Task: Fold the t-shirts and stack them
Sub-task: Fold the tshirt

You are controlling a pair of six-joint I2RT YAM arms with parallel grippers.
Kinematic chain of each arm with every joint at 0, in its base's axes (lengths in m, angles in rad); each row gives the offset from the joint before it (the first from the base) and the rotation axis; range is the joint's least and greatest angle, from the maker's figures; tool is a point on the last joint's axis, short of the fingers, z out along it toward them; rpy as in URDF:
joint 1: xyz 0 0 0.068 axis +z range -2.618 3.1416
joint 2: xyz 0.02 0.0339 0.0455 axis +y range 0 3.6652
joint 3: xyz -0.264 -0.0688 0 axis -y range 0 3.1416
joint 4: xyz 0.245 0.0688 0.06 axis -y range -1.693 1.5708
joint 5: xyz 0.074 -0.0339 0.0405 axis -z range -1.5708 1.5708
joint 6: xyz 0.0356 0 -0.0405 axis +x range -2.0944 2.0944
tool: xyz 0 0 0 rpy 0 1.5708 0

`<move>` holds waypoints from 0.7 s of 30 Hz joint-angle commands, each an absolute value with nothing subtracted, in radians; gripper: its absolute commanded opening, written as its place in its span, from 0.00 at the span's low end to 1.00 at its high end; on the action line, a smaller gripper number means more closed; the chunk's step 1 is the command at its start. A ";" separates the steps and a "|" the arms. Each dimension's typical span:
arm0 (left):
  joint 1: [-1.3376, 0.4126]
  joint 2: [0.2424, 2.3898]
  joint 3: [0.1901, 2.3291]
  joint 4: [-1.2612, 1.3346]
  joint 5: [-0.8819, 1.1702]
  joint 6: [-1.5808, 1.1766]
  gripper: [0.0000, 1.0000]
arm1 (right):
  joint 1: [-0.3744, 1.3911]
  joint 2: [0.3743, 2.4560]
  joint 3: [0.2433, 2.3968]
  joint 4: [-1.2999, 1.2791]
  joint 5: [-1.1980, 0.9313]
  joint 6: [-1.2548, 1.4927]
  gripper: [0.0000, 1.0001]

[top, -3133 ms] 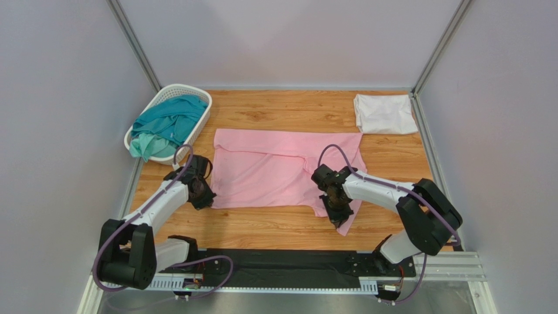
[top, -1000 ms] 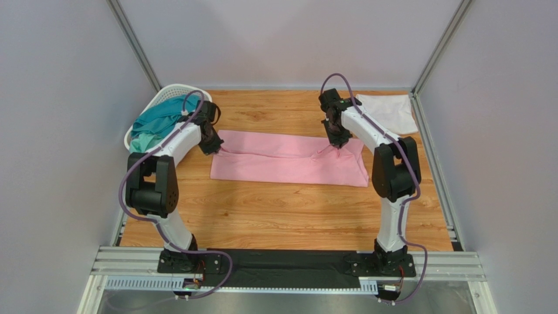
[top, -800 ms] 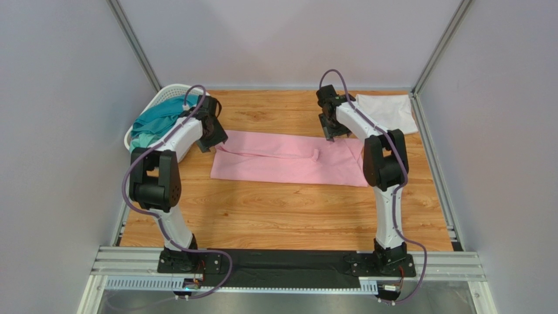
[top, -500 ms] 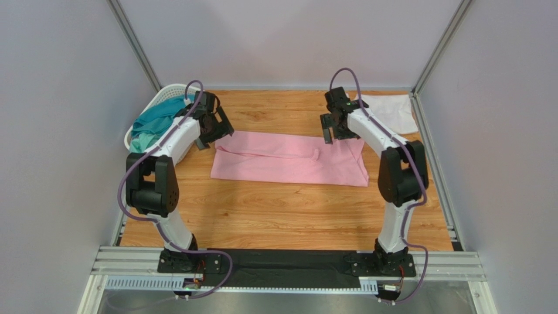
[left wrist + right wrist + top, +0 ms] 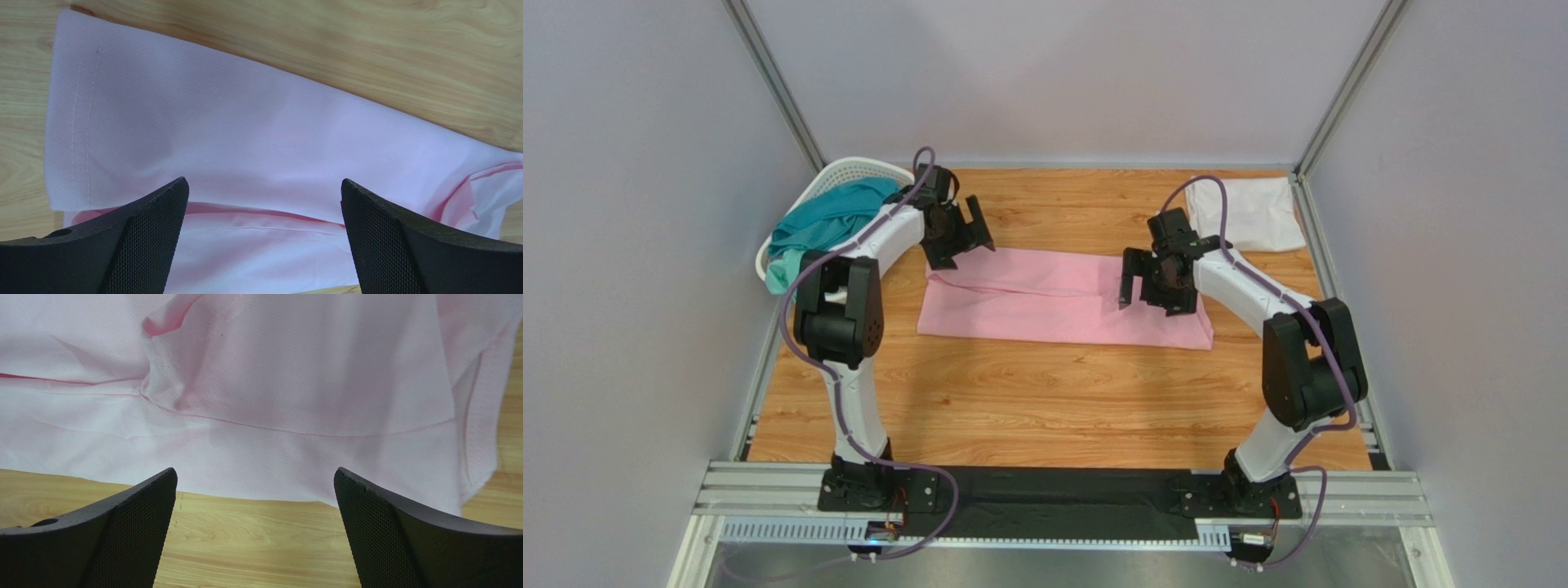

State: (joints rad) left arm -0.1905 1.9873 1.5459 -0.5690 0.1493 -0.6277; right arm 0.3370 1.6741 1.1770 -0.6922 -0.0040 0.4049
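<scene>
Both had released. L gripper (image 5: 967, 235) & R gripper (image 5: 1140, 282) hung with fingers apart over the pink t-shirt (image 5: 1051, 306), now halved lengthwise at far-centre of table (image 5: 1075, 404). 1st fold done; cross-fold presumably next.

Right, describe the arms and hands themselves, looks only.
The left arm and right arm have white tubular links with bulky black joints. A purple cable loops along each one. The left hand and right hand are black; their fingers are broad wedges with a fine mesh texture. No markings show.
</scene>
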 commanded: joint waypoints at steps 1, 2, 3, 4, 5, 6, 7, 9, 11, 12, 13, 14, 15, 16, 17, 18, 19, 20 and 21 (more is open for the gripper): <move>-0.192 2.023 1.568 -0.575 0.189 -0.607 1.00 | 0.325 1.715 1.195 -0.586 -0.081 0.471 1.00; -0.192 2.028 1.563 -0.578 0.186 -0.607 1.00 | 0.318 1.741 1.201 -0.580 -0.087 0.472 1.00; -0.192 2.032 1.549 -0.590 0.180 -0.609 1.00 | 0.311 1.756 1.209 -0.572 -0.098 0.472 1.00; -0.192 2.029 1.539 -0.591 0.176 -0.609 1.00 | 0.305 1.772 1.216 -0.566 -0.103 0.469 1.00; -0.192 2.026 1.525 -0.592 0.170 -0.611 1.00 | 0.292 1.802 1.233 -0.555 -0.112 0.462 1.00; -0.192 2.017 1.496 -0.591 0.166 -0.611 1.00 | 0.285 1.818 1.244 -0.545 -0.139 0.456 1.00; -0.192 2.013 1.482 -0.592 0.161 -0.609 1.00 | 0.279 1.834 1.256 -0.538 -0.152 0.448 1.00; -0.192 1.988 1.430 -0.594 0.160 -0.607 1.00 | 0.267 1.888 1.298 -0.532 -0.163 0.430 1.00; -0.193 1.970 1.367 -0.594 0.169 -0.612 1.00 | 0.258 1.943 1.350 -0.532 -0.175 0.419 1.00; -0.193 1.944 1.341 -0.594 0.179 -0.617 1.00 | 0.256 1.963 1.368 -0.534 -0.187 0.414 1.00; -0.196 1.930 1.315 -0.594 0.183 -0.626 1.00 | 0.253 2.001 1.387 -0.532 -0.195 0.411 1.00; -0.199 1.912 1.287 -0.592 0.183 -0.633 1.00 | 0.253 2.022 1.408 -0.532 -0.201 0.408 1.00; -0.202 1.870 1.225 -0.588 0.178 -0.640 1.00 | 0.252 2.043 1.458 -0.543 -0.218 0.402 1.00; -0.206 1.847 1.192 -0.583 0.178 -0.655 1.00 | 0.252 2.063 1.494 -0.549 -0.225 0.390 1.00; -0.216 1.826 1.125 -0.580 0.175 -0.667 1.00 | 0.252 2.107 1.523 -0.564 -0.235 0.385 1.00; -0.224 1.778 1.093 -0.568 0.182 -0.676 1.00 | 0.250 2.130 1.592 -0.575 -0.250 0.382 1.00; -0.244 1.755 1.062 -0.565 0.186 -0.692 1.00 | 0.252 2.176 1.626 -0.584 -0.261 0.373 1.00; -0.255 1.734 1.008 -0.565 0.186 -0.701 1.00 | 0.252 2.201 1.656 -0.592 -0.273 0.371 1.00; -0.267 1.688 0.980 -0.561 0.186 -0.713 1.00 | 0.253 2.224 1.725 -0.607 -0.291 0.367 1.00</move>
